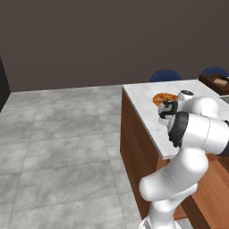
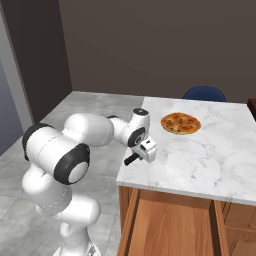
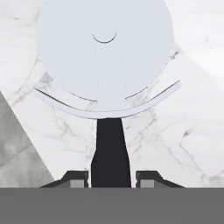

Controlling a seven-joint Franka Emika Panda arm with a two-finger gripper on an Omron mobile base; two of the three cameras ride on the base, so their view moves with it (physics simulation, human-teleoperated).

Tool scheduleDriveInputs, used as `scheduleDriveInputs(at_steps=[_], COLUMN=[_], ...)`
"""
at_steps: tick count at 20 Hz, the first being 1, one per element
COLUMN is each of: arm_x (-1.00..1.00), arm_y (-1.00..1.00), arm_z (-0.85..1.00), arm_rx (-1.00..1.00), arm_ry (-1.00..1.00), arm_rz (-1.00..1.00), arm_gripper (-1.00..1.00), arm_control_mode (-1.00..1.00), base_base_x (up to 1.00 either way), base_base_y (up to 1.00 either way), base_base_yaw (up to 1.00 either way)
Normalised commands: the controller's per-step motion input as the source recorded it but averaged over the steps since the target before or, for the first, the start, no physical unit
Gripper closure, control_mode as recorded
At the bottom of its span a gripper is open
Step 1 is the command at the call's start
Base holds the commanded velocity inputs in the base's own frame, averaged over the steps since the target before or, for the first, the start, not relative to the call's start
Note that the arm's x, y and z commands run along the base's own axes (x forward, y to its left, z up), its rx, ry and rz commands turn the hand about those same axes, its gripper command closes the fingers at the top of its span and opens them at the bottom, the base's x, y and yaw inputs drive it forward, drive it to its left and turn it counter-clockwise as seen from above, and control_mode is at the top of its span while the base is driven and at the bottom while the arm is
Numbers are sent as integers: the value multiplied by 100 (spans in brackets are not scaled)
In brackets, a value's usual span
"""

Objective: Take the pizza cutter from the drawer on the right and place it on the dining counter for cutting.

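One pizza cutter (image 3: 105, 65), one pizza (image 2: 180, 123), one dining counter (image 2: 220, 155).

Kitchen: marble dining counter (image 2: 220, 155), pizza (image 2: 180, 123), drawer (image 2: 175, 225).

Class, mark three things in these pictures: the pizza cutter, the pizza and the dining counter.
pizza cutter (image 3: 104, 52): hand view, on the pale round wheel blade.
pizza (image 2: 180, 123): right base view, middle of its orange top.
dining counter (image 2: 215, 160): right base view, bare marble top.
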Motion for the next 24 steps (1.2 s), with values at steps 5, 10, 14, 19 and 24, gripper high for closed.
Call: scheduleDriveInputs(at_steps=[5, 10, 14, 19, 24], arm_x=[52, 40, 35, 28, 10], arm_y=[-10, -23, -34, -29, -11], arm_z=[-11, -10, -8, -16, -27], arm_rx=[0, 0, 0, 0, 0], arm_ry=[0, 0, 0, 0, 0], arm_rz=[-2, -1, -1, 0, 0], arm_gripper=[100, 100, 100, 100, 100], arm_control_mode=[-100, -100, -100, -100, -100], base_base_x=[0, 0, 0, 0, 0], base_base_y=[0, 0, 0, 0, 0], base_base_yaw=[0, 0, 0, 0, 0])
